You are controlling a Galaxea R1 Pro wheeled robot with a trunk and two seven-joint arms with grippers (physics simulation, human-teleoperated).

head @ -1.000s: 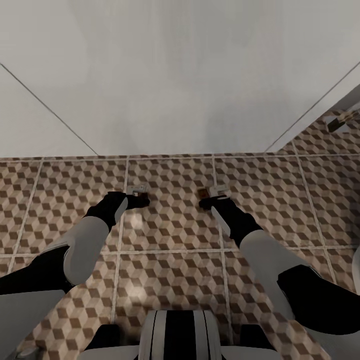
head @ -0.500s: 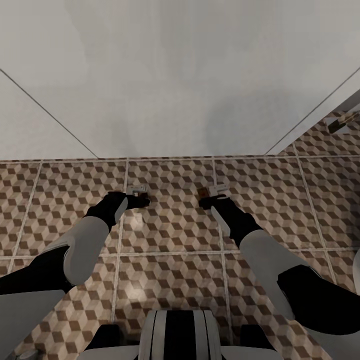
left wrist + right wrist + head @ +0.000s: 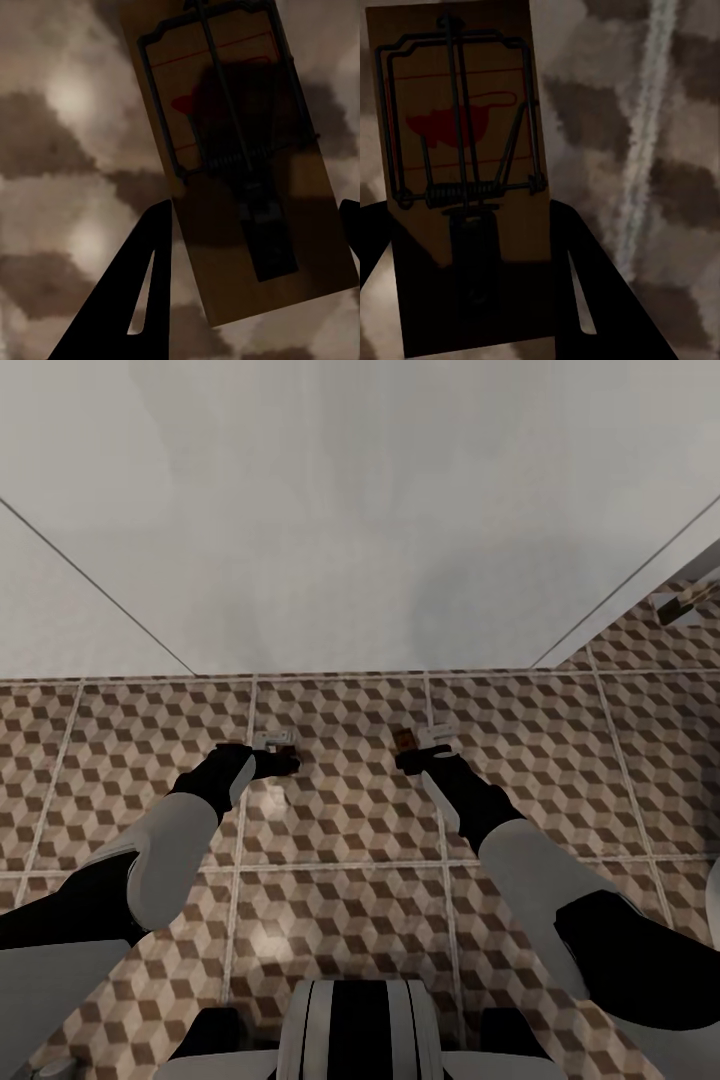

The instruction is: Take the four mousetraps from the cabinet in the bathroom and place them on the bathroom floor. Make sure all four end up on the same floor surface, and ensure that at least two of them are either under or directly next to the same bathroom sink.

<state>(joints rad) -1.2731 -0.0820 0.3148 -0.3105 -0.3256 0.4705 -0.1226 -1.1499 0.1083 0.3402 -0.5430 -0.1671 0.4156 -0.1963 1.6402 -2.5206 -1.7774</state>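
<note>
Two mousetraps, tan boards with black spring bars and a red bait patch, hang just above the bathroom floor [image 3: 340, 810] of cube-pattern tiles. My left gripper [image 3: 283, 758] [image 3: 256, 210] is shut on one mousetrap [image 3: 272, 739] [image 3: 247, 172], a finger against each long edge. My right gripper [image 3: 410, 760] [image 3: 469, 214] is shut on the other mousetrap [image 3: 420, 737] [image 3: 457, 150] in the same way. Just beyond them rises a broad plain white face [image 3: 360, 510], apparently the vanity box of the bathroom sink; the basin is out of view. The cabinet is out of view.
A small tan and dark object [image 3: 688, 600] lies on the tiles at the far right, too small to identify. A white curved edge [image 3: 714, 895] shows at the right border. My own base [image 3: 355, 1025] is at the bottom.
My right gripper has shifted slightly forward and left with its mousetrap. The left arm and its mousetrap have stayed put.
</note>
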